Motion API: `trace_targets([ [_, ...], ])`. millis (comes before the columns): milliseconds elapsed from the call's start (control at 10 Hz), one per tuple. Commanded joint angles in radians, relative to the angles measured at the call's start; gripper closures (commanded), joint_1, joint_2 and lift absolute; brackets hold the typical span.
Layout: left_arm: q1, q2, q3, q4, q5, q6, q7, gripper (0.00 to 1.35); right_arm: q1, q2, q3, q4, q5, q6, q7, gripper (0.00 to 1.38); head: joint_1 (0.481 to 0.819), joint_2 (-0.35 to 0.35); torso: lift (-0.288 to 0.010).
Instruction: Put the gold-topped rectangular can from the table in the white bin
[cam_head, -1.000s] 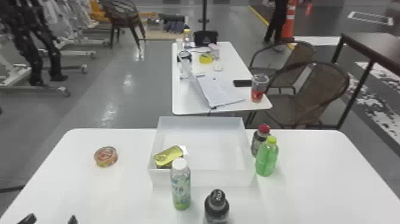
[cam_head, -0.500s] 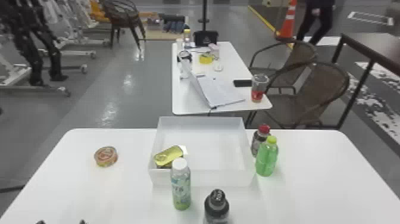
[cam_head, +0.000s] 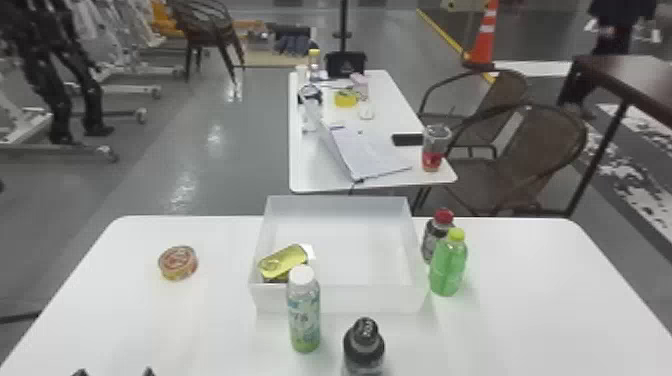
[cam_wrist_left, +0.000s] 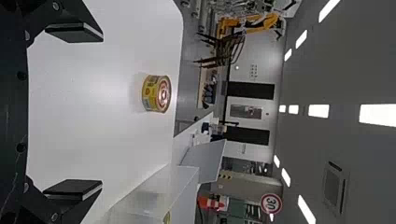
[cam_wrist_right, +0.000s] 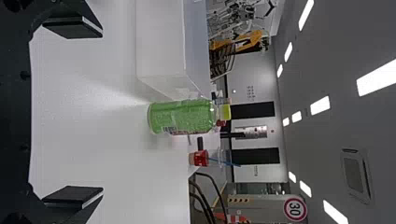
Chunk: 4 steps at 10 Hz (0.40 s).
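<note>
Can (cam_head: 283, 262) is already in the bin (cam_head: 337, 299), gold top up and a bit tilted, in the near left corner, so the job looks pretty much done. Left gripper (cam_wrist_left: 102, 111) is spread wide with nothing held, same for the right gripper (cam_wrist_right: 102, 112). From here both should just be kept clear, with the white-capped bottle (cam_head: 304, 320) by the bin's near wall not bumped. Round tin (cam_head: 178, 262) can be left on the table.
</note>
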Motion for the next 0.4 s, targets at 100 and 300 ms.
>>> trace_targets([
  [100, -0.003, -0.003, -0.005, 0.008, 0.010, -0.001, 0.000, 0.19, 0.000, 0.001, -0.005, -0.001, 0.000, -0.001, 0.000, 0.11, 0.549, 0.000, -0.100],
  [300, -0.005, -0.003, -0.011, 0.011, 0.014, 0.003, 0.000, 0.19, 0.000, 0.001, -0.005, -0.001, 0.000, 0.000, 0.000, 0.11, 0.549, 0.000, -0.100],
])
